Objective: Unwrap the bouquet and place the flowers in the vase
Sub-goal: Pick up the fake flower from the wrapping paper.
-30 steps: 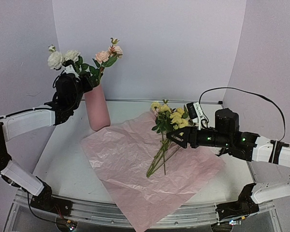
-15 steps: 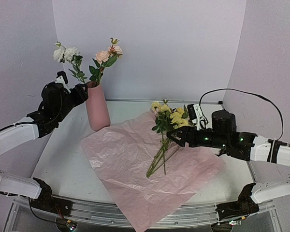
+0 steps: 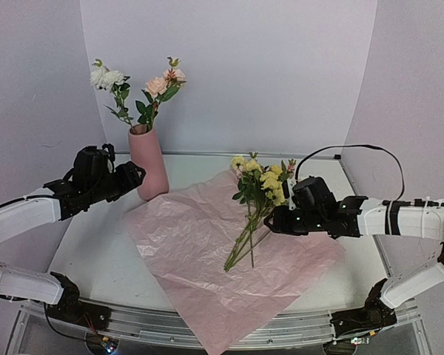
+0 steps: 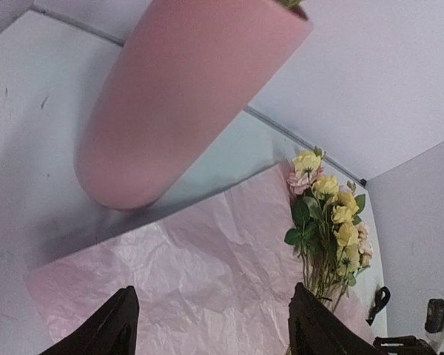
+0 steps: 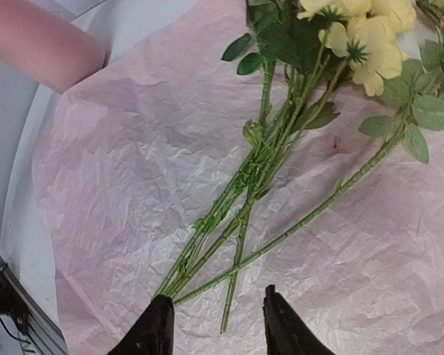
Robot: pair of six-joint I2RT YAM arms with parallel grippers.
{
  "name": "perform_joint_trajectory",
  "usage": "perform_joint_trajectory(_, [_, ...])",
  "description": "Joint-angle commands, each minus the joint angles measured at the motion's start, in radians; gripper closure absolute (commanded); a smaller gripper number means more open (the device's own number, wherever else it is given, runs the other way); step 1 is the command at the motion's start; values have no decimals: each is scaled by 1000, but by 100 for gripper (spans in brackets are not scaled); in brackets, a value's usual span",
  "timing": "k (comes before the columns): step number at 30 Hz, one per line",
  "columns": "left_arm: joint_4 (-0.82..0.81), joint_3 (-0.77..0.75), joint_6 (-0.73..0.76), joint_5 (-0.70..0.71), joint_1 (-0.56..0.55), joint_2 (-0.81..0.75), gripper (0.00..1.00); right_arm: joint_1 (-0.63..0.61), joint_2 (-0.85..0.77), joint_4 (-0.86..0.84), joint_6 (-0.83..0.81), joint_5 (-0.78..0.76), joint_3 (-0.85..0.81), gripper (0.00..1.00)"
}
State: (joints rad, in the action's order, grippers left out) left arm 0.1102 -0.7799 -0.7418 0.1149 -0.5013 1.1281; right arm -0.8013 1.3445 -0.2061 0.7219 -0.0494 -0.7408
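The pink vase [image 3: 149,164] stands at the back left with white and pink flowers [image 3: 140,89] in it. The bouquet lies unwrapped: yellow and pink flowers [image 3: 263,183] rest on the flat, crinkled pink paper [image 3: 207,274], their stems [image 3: 244,240] pointing towards me. My left gripper [image 3: 135,176] hangs open just left of the vase's base, holding nothing. In the left wrist view the vase [image 4: 177,89] is ahead and the left gripper [image 4: 214,325] is over paper. My right gripper [image 5: 216,319] is open low over the stems [image 5: 259,192], with one stem end between its fingers.
The paper [image 5: 118,148] covers the middle of the white table [image 3: 96,251] and overhangs its near edge. Lilac walls close the back and both sides. A metal rail [image 3: 148,322] runs along the near edge by the arm bases.
My left arm came down from the blooms to the vase's base, leaving the white flowers standing in the vase. My right gripper moved slightly towards the near edge over the stems and its jaws narrowed.
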Motion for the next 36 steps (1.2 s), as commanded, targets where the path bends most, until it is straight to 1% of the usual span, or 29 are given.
perform_joint_trajectory(1, [11,18,-109,-157,-15,21,29,3,32,55,128,-83,-36,64])
perform_joint_trajectory(3, [11,22,-118,-179,-42,32,29,7,38,58,182,-106,-20,65])
perform_joint_trajectory(7, [4,35,-135,-143,-105,36,29,23,58,70,267,-147,-13,66])
perform_joint_trajectory(12, [-9,26,-144,-124,-166,64,28,48,113,133,335,-202,-62,65])
perform_joint_trajectory(18, [-20,3,-117,-140,-176,80,27,67,196,158,356,-205,-112,65])
perform_joint_trajectory(24, [-26,8,-91,-120,-177,25,27,84,267,166,384,-200,-154,65])
perform_joint_trajectory(26, [-26,12,-84,-92,-177,8,27,89,289,167,388,-201,-170,65])
perform_joint_trajectory(36, [-25,44,-51,-63,-177,-47,27,120,429,170,365,-160,-263,68])
